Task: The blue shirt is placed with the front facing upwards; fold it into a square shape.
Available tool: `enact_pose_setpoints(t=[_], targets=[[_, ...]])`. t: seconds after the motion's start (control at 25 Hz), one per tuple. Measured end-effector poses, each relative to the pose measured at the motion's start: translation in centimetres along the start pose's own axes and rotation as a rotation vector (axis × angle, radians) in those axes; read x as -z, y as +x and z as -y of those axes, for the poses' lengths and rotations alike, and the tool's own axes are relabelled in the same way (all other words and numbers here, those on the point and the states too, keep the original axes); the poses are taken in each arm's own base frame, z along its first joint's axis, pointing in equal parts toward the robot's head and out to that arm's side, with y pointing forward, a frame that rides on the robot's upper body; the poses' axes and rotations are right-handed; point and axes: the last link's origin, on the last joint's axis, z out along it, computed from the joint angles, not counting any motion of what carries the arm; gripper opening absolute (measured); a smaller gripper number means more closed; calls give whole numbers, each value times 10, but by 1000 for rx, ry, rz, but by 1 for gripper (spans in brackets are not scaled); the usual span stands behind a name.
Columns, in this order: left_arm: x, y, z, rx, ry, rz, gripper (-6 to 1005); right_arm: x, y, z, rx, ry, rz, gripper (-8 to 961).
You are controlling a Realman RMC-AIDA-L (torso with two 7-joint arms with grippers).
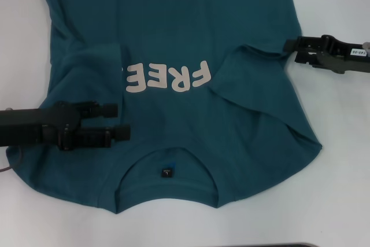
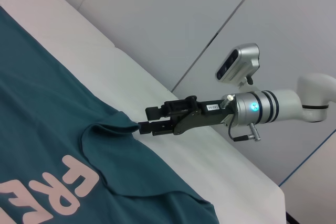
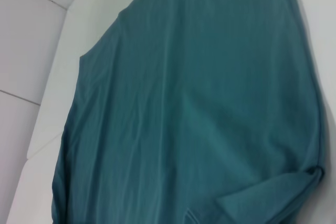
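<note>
The blue shirt (image 1: 191, 21) lies face up on the white table, its neck and dark label (image 1: 166, 173) nearest me. The pale "FREE" lettering (image 1: 167, 77) is partly covered by the left sleeve (image 1: 92, 62), which is folded in over the chest. The right sleeve (image 1: 254, 79) is folded in too. My left gripper (image 1: 118, 121) is open, raised over the shirt's left shoulder area. My right gripper (image 1: 291, 51) is open and empty at the shirt's right edge, beside the folded sleeve's corner; the left wrist view shows it (image 2: 143, 120) touching that corner. The right wrist view shows shirt, white table and wall.
Bare white table (image 1: 341, 160) lies to the right of the shirt and along the near edge. A dark strip (image 1: 272, 245) shows at the table's front edge. A thin cable (image 1: 6, 163) hangs by my left arm.
</note>
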Motion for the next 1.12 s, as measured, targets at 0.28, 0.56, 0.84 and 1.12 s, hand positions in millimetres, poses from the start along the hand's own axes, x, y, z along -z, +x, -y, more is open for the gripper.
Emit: enact_pose_setpoints(t=[0.28, 0.56, 0.84, 1.12], targets=[[1, -1, 0, -1, 1, 0, 885, -8, 0, -3, 0, 8, 7, 613], [1, -1, 0, -1, 2, 1, 885, -15, 1, -5, -11, 7, 2, 613], [1, -3, 0, 0, 4, 9, 885, -19, 1, -4, -16, 20, 8, 444], [-1, -4, 0, -1, -4, 11, 885, -22, 0, -5, -14, 27, 10, 297]])
